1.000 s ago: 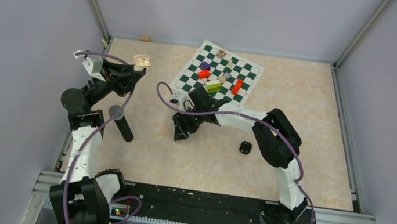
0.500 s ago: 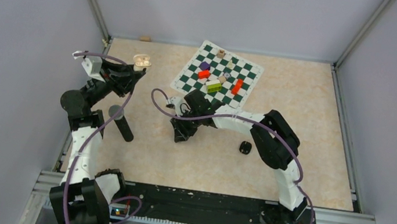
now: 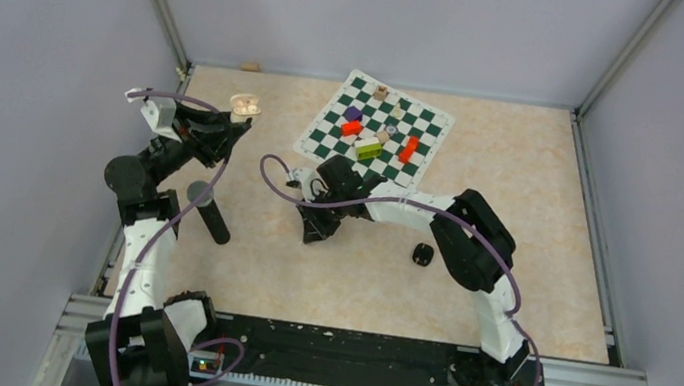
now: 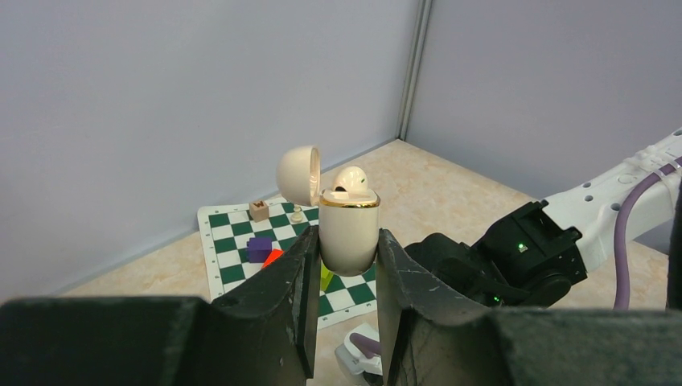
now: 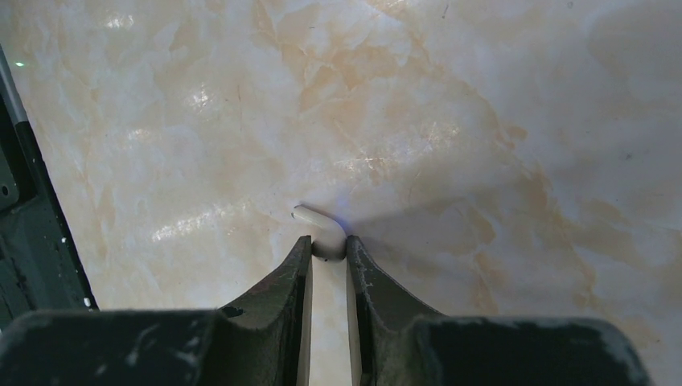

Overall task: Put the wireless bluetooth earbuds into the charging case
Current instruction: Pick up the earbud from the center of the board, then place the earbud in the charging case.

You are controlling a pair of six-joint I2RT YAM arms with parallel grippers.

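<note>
Nearest the arm bases, a small black oval object (image 3: 423, 254) lies on the marbled bench (image 3: 522, 178), just beside the right arm's elbow. A little farther in, the right tool (image 5: 328, 245) points down at the bench with its jaws drawn narrow. They pinch the rounded end of a loose earbud (image 5: 315, 217), white, whose stem juts out past the fingertips and lies on the surface. Beyond and to the left, the left tool (image 4: 347, 239) clamps an upright cream charging case (image 4: 348, 217) between its fingers, lifted clear of the bench. The case's lid (image 4: 297, 175) is swung open, and a second earbud (image 4: 351, 178) sits in its gold-rimmed top. Farthest back, a green chessboard (image 3: 377, 127) carries coloured blocks.
</note>
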